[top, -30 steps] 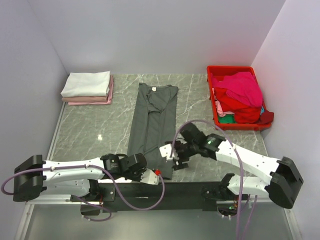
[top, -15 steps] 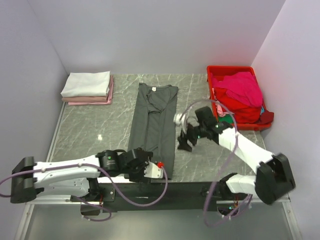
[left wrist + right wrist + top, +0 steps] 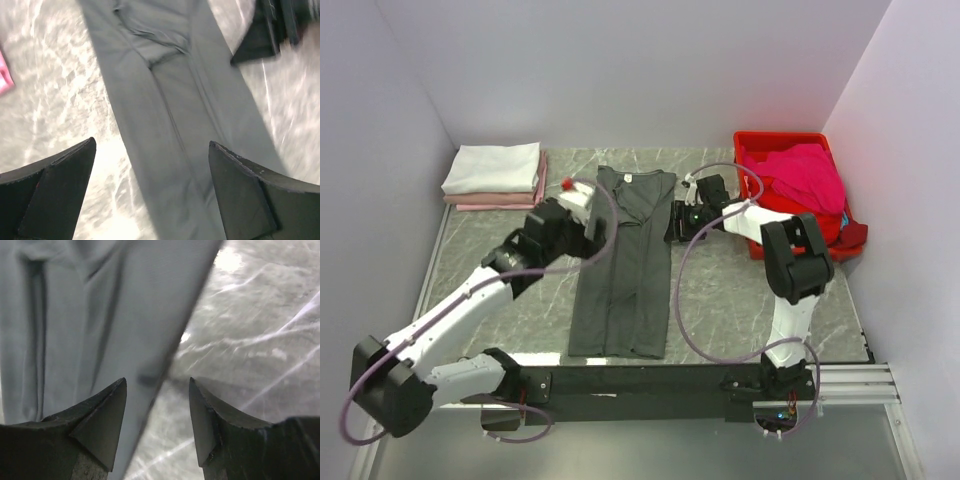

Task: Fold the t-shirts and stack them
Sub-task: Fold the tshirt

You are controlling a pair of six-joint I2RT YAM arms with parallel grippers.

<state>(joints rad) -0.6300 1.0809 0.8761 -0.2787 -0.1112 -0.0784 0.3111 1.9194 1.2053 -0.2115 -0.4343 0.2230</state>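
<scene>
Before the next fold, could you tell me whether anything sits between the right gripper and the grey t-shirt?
Nothing visible does: the right gripper hangs open over the right edge of the grey t-shirt.

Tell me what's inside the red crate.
The red crate holds a crumpled heap: a magenta tee on top, red cloth below it. Anything under the heap is covered.

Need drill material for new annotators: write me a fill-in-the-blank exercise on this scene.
The red crate stands at the far ___ corner of the table.
The white t-shirt lies on ___ of the pale pink t-shirt.
The left end effector and the right end effector are both ___, gripping nothing.
Missing words: right; top; open.
</scene>
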